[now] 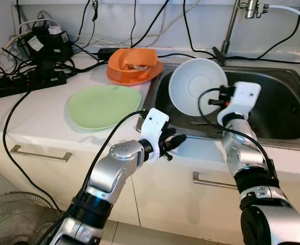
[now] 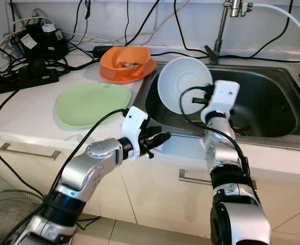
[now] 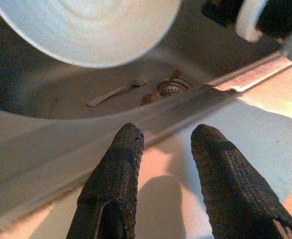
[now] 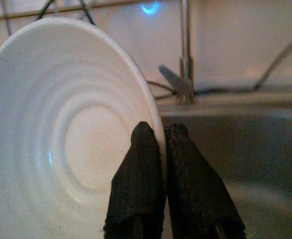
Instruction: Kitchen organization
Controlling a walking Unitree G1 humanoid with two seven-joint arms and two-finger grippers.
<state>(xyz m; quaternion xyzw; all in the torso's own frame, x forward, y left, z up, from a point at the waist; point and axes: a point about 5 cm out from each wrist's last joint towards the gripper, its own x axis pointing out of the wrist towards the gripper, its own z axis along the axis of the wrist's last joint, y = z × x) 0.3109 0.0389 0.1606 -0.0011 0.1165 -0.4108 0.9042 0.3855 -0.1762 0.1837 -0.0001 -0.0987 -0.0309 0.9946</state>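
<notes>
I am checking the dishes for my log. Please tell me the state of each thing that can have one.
White bowl: lifted over the sink, tilted on edge, rim pinched by the right hand.
Left hand: open, empty, over the counter edge in front of the sink.
Orange bowl: upright on an orange plate.
Green plate: flat on the counter, nothing on it.
Tap: no water seen running.

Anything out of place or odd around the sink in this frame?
A black power strip and tangled cables lie on the counter beside the sink, an odd spot near water. The white bowl is tipped on edge, pinched at its rim by the right gripper.
</notes>
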